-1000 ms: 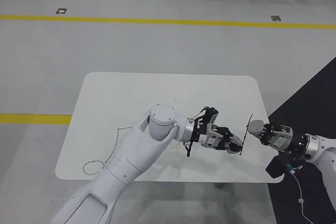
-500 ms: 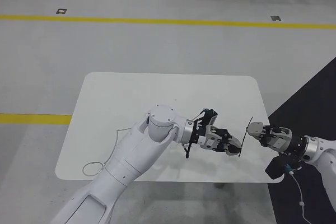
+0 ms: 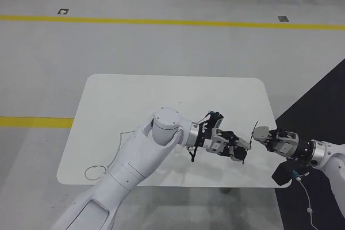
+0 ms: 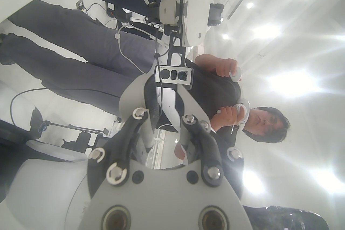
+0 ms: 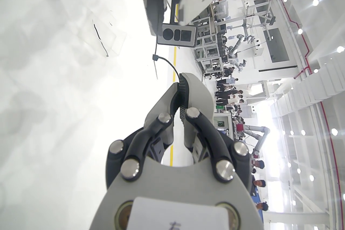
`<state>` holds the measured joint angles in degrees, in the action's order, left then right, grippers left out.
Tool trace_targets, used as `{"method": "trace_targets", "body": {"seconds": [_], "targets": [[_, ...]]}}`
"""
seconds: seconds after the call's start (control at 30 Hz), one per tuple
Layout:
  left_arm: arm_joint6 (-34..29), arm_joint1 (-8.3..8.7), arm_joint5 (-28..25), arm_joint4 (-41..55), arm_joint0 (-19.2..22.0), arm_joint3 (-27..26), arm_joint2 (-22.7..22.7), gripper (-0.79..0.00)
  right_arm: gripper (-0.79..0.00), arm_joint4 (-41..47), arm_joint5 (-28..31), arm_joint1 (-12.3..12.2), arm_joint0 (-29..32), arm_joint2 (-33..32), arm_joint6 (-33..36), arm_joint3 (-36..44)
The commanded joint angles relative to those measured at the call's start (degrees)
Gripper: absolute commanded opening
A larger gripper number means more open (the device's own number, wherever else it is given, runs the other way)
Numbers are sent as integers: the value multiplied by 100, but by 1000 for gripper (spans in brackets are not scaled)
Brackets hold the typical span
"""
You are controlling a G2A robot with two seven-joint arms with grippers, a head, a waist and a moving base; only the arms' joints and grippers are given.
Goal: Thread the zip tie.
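A thin black zip tie (image 3: pixel 250 141) hangs between the two grippers over the table's near right part. My right gripper (image 5: pixel 180 80) is shut on its strap, which curves from the fingers to the small square head (image 5: pixel 155 57). A straight length runs through the head, up toward my left gripper (image 5: pixel 168 26) and down past it. In the left wrist view the strap (image 4: pixel 160 85) lies in the gap between the parted fingers of my left gripper (image 4: pixel 165 88), close to the black pad. From above, the left gripper (image 3: pixel 242 152) and right gripper (image 3: pixel 257 137) nearly touch.
The white table (image 3: pixel 161 98) has rounded corners, and its right edge meets a black surface (image 3: pixel 328 98). A clear bag with another black tie (image 5: pixel 100 39) lies flat on the table. A thin cord loop (image 3: pixel 95 171) rests by the near left edge.
My right gripper has stayed almost still with the zip tie, close to the left gripper. The left arm has hardly shifted.
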<state>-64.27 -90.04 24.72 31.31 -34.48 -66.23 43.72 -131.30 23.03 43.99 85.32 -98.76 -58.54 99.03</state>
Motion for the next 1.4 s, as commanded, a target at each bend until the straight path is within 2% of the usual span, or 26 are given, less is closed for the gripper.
{"method": "trace_targets", "body": {"seconds": [0.0,0.17,0.3,0.4,0.47,0.6,0.93,1.13,1.37], "targets": [[11,1,-9,9,-2,-1,1,-388,-785,2,-7,-6,-1,4,3,-6],[19,7,-48,32,-13,-3,8,-388,-785,38,-6,-20,0,13,12,-14],[35,17,-105,188,-66,-6,99,-351,-785,304,161,-24,-11,-13,9,-60],[19,26,-210,566,-154,54,296,-182,-785,717,555,-31,-64,-58,-29,-135],[-21,29,-294,985,-236,129,490,-9,-785,1066,903,-36,-129,-73,-42,-218],[-54,33,-298,1354,-287,245,654,0,-785,1515,1421,-48,-286,-92,92,-353],[-54,33,-298,1354,-287,245,654,0,-785,1434,1328,-58,-359,-128,211,-312],[486,-42,588,2266,-496,551,690,0,-785,1799,1203,-29,-318,-125,616,-132],[1272,-189,1310,3402,-614,819,724,0,-785,2001,946,-19,-255,-212,765,-121]]}}
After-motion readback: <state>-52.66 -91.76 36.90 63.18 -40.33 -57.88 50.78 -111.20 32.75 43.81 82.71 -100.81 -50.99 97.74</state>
